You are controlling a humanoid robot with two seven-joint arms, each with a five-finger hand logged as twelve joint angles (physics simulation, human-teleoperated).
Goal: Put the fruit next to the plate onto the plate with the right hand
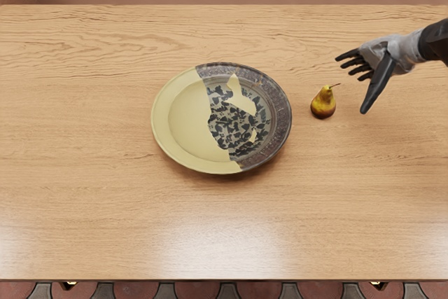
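The head view looks down on a wooden tabletop that carries two things: one plate and one fruit. The plate is round and shallow and lies flat near the middle of the tabletop, a little closer to the far edge than to the near one. Its left part is plain pale yellow. Its right part has a dark patterned rim and a scatter of dark leaf-like marks over a lighter ground, and none of this forms readable writing. The fruit is a single small pear, yellow shading to reddish brown. It stands upright with its stem at the top, on the bare wood just beside the plate's right rim, apart from it and between the plate and the tabletop's right edge. One hand shows: the right hand, its arm coming in over the right edge. It hovers to the right of the pear and slightly toward the far edge, not touching it. Its dark fingers are spread wide toward the pear, the thumb hangs down, and it holds nothing.
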